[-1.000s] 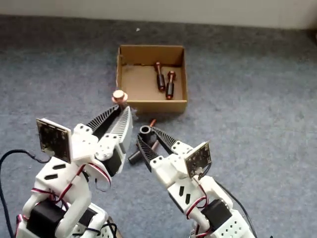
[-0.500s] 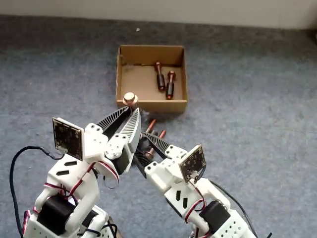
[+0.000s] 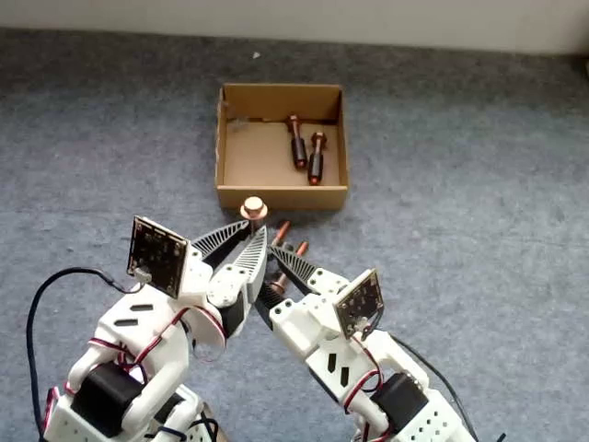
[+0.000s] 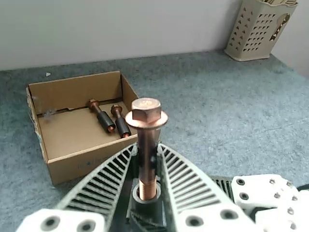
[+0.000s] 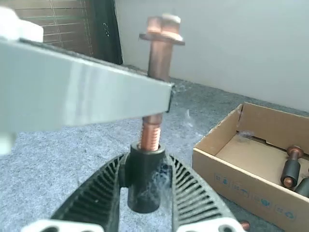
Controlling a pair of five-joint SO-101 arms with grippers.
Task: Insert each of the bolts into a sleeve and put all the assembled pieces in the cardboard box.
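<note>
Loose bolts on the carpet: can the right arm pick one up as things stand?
Probably not: the right gripper is shut on a black sleeve with the left gripper's bolt tip in it.

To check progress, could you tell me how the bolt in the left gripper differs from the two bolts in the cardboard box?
The bolt in the left gripper stands upright; the boxed bolts lie flat. Its tip is at the mouth of the sleeve in the right gripper; theirs wear sleeves on their shanks. All are copper-coloured.
</note>
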